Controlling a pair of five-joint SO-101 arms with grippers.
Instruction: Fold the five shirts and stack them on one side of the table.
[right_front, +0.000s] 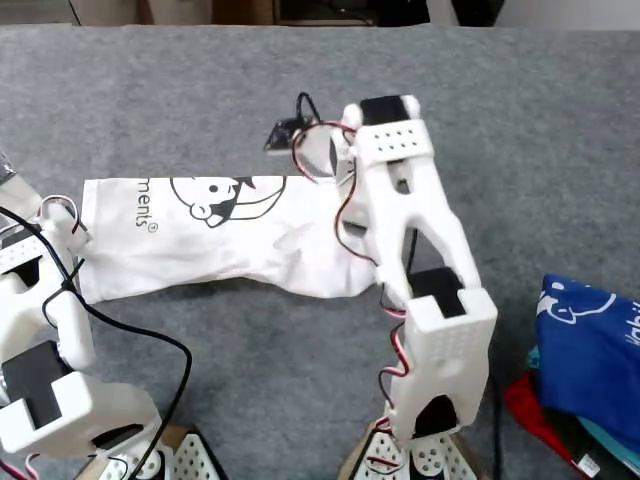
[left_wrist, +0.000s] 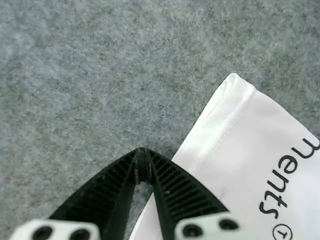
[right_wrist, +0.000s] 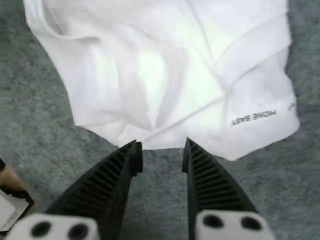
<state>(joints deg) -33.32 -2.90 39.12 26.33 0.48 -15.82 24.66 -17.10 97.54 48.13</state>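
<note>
Print on two shirts

The white shirt (right_front: 230, 240) carries large black letters (left_wrist: 285, 185) just beside the left claw (left_wrist: 142, 167). A small line of print (right_wrist: 252, 119) sits near the shirt's edge, just beyond the right claw (right_wrist: 160, 150). The blue shirt (right_front: 590, 345), well apart from both claws, bears white letters (right_front: 628, 332) cut off at the picture's edge.

A shirt (right_front: 230, 245) lies on the table (right_front: 150, 90), a pile (right_front: 585, 365) to its right.

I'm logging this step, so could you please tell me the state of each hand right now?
Left hand: closed at the white shirt edge; whether it grips cloth cannot be told.
Right hand: open, holding nothing.
</note>
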